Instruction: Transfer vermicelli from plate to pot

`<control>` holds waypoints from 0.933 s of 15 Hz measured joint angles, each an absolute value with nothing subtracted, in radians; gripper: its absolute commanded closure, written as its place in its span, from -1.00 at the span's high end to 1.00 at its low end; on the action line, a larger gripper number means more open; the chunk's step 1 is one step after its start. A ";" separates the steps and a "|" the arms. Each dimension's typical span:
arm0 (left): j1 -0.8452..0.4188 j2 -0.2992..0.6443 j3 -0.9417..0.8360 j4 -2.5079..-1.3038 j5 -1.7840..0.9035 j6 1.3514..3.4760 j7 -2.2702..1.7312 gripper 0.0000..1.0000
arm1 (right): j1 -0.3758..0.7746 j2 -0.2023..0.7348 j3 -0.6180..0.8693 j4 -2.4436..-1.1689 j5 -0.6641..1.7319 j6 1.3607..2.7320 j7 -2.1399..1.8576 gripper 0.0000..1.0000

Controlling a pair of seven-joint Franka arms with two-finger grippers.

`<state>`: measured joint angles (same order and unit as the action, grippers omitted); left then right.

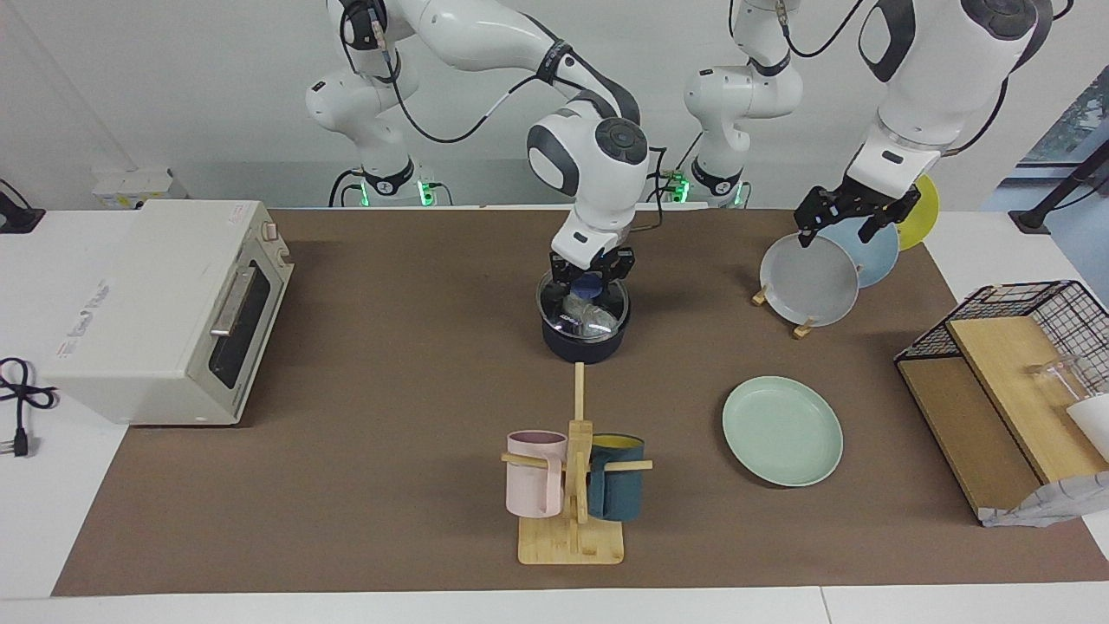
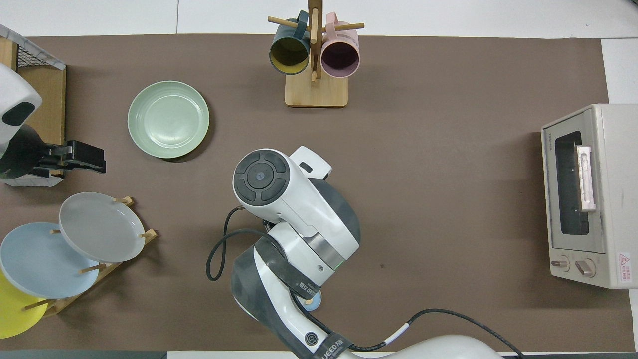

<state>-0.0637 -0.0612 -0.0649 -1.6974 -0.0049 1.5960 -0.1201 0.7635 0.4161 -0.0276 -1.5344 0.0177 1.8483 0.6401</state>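
Note:
The vermicelli (image 1: 587, 317) lies as a pale bundle inside the dark navy pot (image 1: 582, 345), in the middle of the table. My right gripper (image 1: 592, 279) is just above the pot's rim, directly over the vermicelli, fingers closed on something. In the overhead view my right arm hides the pot and the vermicelli. The mint-green plate (image 1: 782, 431) (image 2: 168, 119) is bare, farther from the robots than the pot, toward the left arm's end. My left gripper (image 1: 845, 217) (image 2: 92, 159) waits open and raised over the plate rack.
A wooden rack (image 2: 102, 271) holds a grey plate (image 1: 810, 282), a light blue plate (image 1: 877, 251) and a yellow one. A mug tree (image 1: 576, 485) carries pink and teal mugs. A toaster oven (image 1: 165, 303) stands at the right arm's end, a wire basket (image 1: 1022, 381) at the left arm's.

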 measured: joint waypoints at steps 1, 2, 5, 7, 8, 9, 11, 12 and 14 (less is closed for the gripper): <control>-0.064 -0.061 -0.065 -1.697 -0.005 1.596 -0.120 1.00 | 0.763 0.416 -0.028 -1.534 0.018 1.849 0.640 -1.00; -0.064 -0.061 -0.066 -1.697 -0.005 1.596 -0.120 1.00 | 0.763 0.416 -0.028 -1.534 0.018 1.849 0.640 -1.00; -0.064 -0.061 -0.070 -1.697 -0.005 1.596 -0.120 1.00 | 0.763 0.416 -0.028 -1.535 0.018 1.852 0.640 -0.67; -0.064 -0.061 -0.070 -1.697 -0.005 1.596 -0.120 1.00 | 0.763 0.416 -0.028 -1.538 0.018 1.864 0.640 -0.36; -0.064 -0.061 -0.070 -1.697 -0.005 1.596 -0.120 1.00 | 0.763 0.416 -0.028 -1.540 0.018 1.870 0.640 -0.29; -0.064 -0.061 -0.070 -1.697 -0.005 1.596 -0.120 1.00 | 0.763 0.416 -0.029 -1.543 0.018 1.875 0.640 -0.20; -0.064 -0.061 -0.070 -1.697 -0.005 1.596 -0.120 1.00 | 0.761 0.415 -0.030 -1.548 0.018 1.881 0.640 0.54; -0.064 -0.061 -0.070 -1.697 -0.005 1.596 -0.120 1.00 | 0.761 0.414 -0.030 -1.549 0.018 1.882 0.640 1.00; -0.064 -0.061 -0.070 -1.697 -0.005 1.596 -0.120 1.00 | 0.761 0.415 -0.029 -1.553 0.018 1.891 0.641 1.00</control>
<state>-0.0637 -0.0608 -0.0697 -1.6974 -0.0049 1.5960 -0.1201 0.7613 0.4146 -0.0295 -1.5533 0.0184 1.8908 0.6408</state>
